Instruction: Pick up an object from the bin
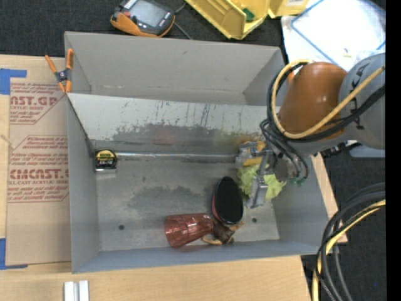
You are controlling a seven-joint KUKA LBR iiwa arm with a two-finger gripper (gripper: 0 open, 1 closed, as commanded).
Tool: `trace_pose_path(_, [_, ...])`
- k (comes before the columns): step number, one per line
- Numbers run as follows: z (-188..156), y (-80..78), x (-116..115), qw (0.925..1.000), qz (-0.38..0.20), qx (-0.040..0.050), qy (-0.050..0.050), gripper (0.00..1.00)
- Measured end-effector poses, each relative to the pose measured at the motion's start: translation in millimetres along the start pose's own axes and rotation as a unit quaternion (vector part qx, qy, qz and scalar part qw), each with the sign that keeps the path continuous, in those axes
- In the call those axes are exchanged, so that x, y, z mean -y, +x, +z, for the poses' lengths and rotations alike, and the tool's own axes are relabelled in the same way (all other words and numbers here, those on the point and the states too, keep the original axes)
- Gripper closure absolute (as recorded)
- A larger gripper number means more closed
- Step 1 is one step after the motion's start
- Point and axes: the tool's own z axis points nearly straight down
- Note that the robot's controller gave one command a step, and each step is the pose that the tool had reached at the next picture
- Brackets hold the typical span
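Gripper (258, 193) sits low on a crumpled yellow-green thing (274, 185), directly beneath it. Can't tell if it's open or closed. Black oval object (227, 200) is just beside it. Risk: the soft lump probably slips out, or the neighbour gets snagged too.

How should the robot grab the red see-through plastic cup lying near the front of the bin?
Probably from straight above, pinching across the round middle of the red see-through plastic cup. It lies on its side, pointing left to right, so its curved sides are free there. Its right end sits against the black oval thing, so stay towards the left.
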Motion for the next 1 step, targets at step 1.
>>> trace_pose_path(1, [100.5,-3.4,92.2,0.9985,-0.054,-0.0002,0.000,0.00])
